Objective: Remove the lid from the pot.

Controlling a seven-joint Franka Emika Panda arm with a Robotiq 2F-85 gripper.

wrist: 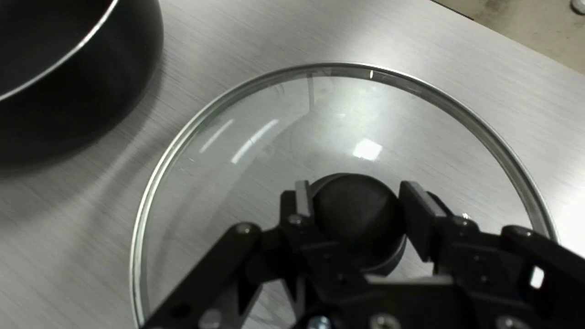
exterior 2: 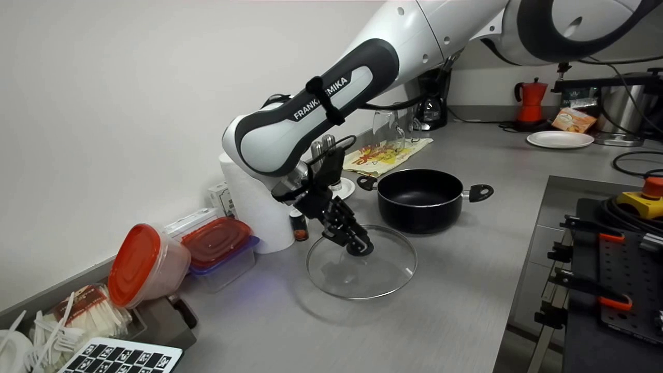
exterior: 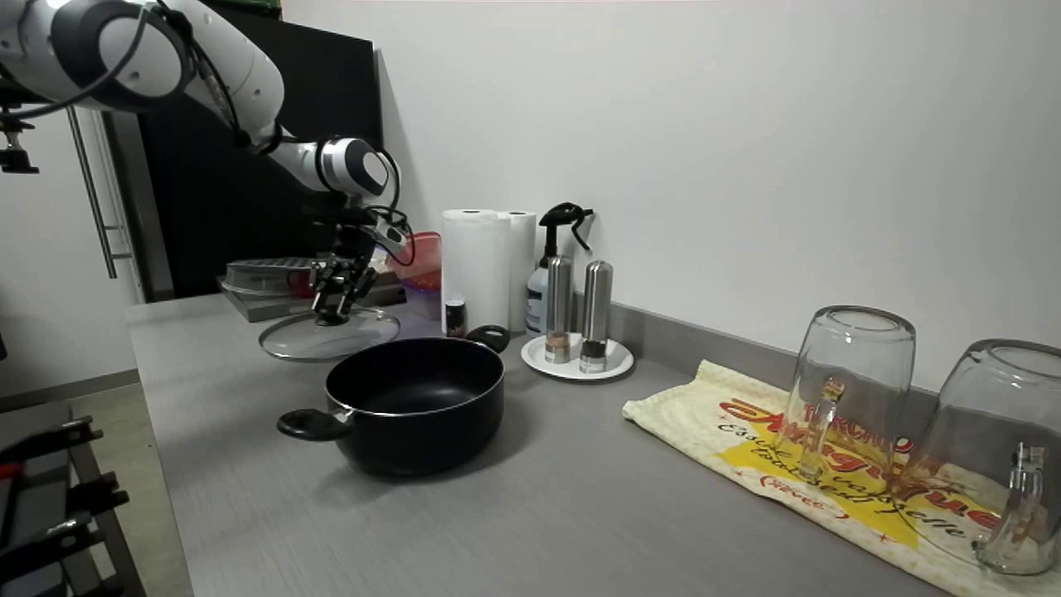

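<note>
The black knob [wrist: 353, 205] of the glass lid [exterior 2: 380, 274] is pinched by the gripper [wrist: 358, 214], so the lid is held directly beneath it, beside the open pot [exterior 2: 422, 215] and apart from it. It is judged to be hung just above the grey desk [exterior 2: 445, 305]; a straight lowering seems called for. The clear, shallow dome is rimmed with bright metal; the pot is round, black and low-walled.

Pot [exterior: 419, 431] sits on the counter [exterior: 530, 522] in an exterior view, lid [exterior: 358, 336] in the gripper [exterior: 333, 307] just behind-left, two mills [exterior: 597, 303] on a plate [exterior: 620, 358] behind-right, glasses [exterior: 870, 365] on a cloth [exterior: 700, 406] way off right.
</note>
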